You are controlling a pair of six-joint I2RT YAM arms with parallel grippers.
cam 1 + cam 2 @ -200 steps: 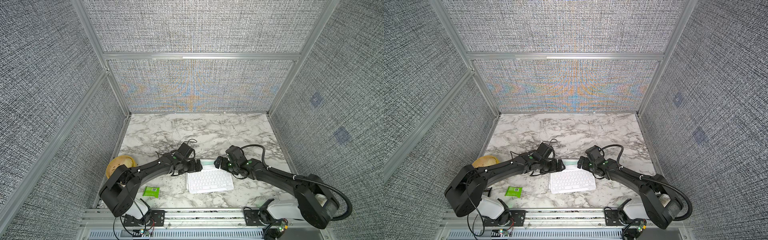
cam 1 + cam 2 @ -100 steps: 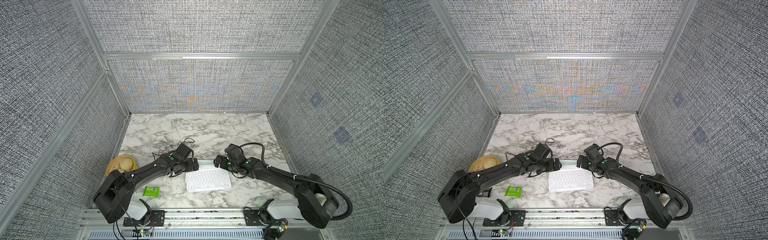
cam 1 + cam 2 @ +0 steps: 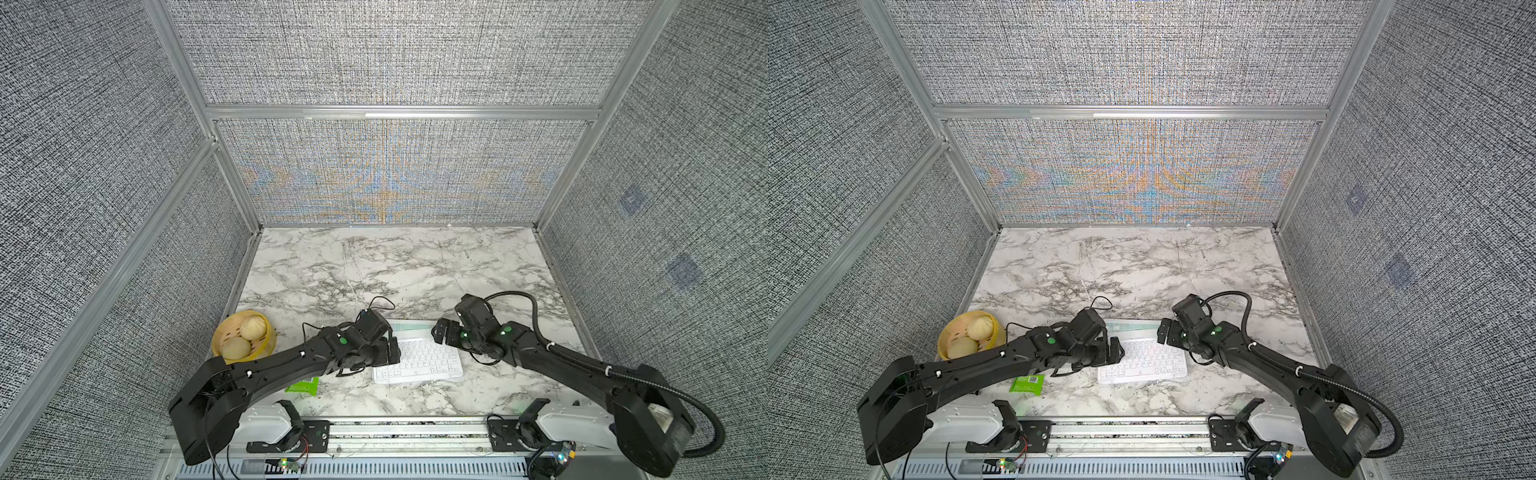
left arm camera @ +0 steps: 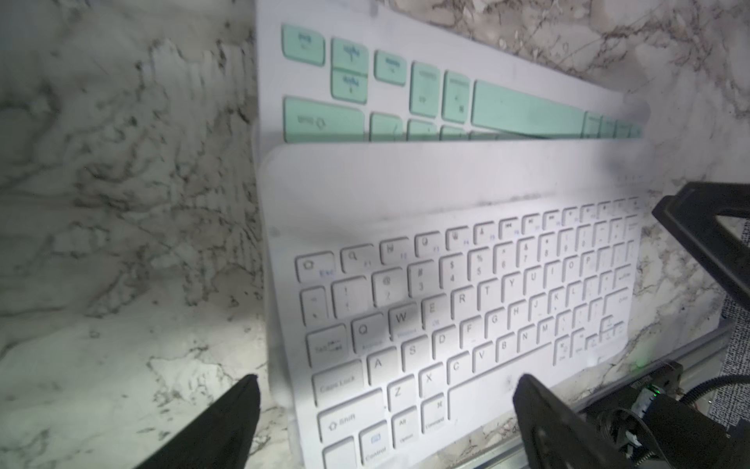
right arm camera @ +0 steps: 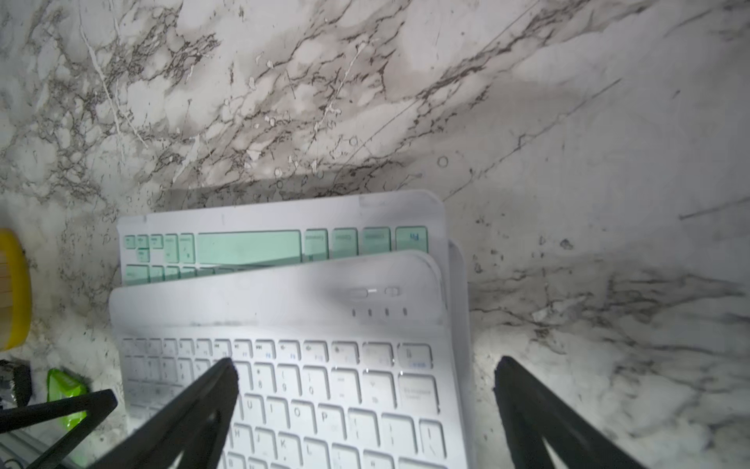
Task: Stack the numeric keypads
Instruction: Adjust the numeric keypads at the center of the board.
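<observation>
Left gripper (image 3: 392, 353): jaws spread wide, at white keypad's (image 3: 419, 361) left end.
Right gripper (image 3: 440, 332): jaws spread wide, at its right end.
Table (image 3: 374, 266): marble.
White keypad: lies on mint keypad (image 3: 409, 326), near the table's front.
Basket (image 3: 266, 332): front left.
Packet (image 3: 302, 376): under left arm.

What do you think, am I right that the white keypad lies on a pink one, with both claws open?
Not quite: the lower one is the mint green keypad, not pink, as the left wrist view shows. The white keypad does lie on it, and the left gripper and right gripper are open.
</observation>
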